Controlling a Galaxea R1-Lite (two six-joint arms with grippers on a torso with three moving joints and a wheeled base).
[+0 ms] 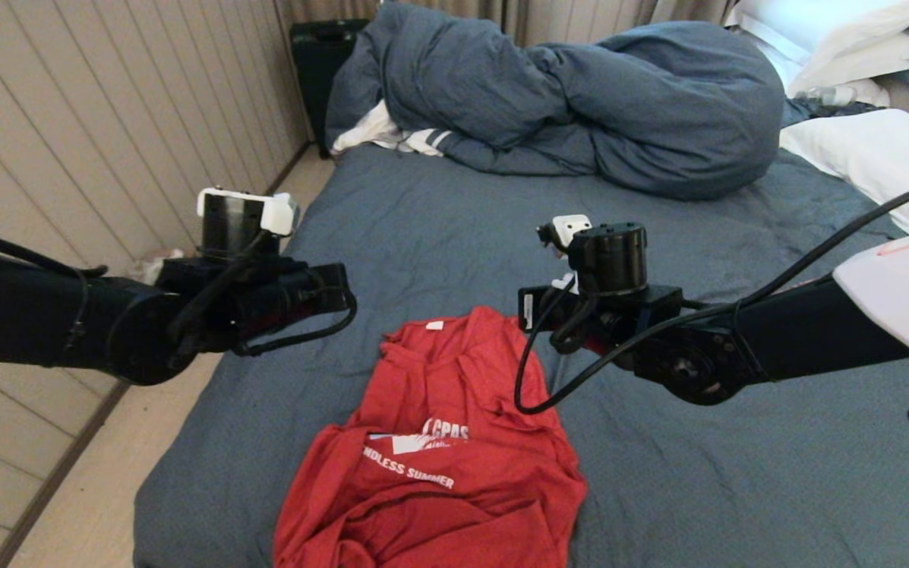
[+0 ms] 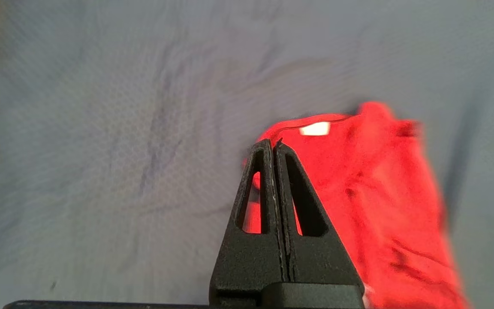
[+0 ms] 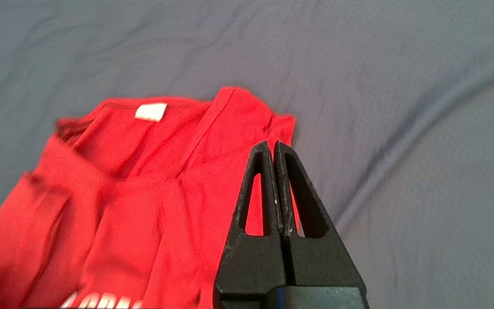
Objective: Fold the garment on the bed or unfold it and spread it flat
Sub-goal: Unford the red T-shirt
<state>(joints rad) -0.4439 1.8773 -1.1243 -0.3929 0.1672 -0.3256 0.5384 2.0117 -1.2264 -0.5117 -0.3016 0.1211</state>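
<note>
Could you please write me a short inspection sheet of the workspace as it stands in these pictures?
Surface: bed with a wrinkled blue-grey sheet.
Job's things: garment, a red T-shirt, lies crumpled, print partly folded over, neck tag showing.
Clutter: bunched duvet, white striped cloth, pillows at the far end.
Grippers: left gripper and right gripper both shut, holding nothing, above the shirt's collar end.
Cables: black cable loops under the right wrist, over the shirt.
Surroundings: panelled wall left of the bed.

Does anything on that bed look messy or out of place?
Yes. The red T-shirt lies crumpled on the sheet, its print partly folded under. The duvet is bunched at the far end, a white striped cloth poking out beneath it.
</note>
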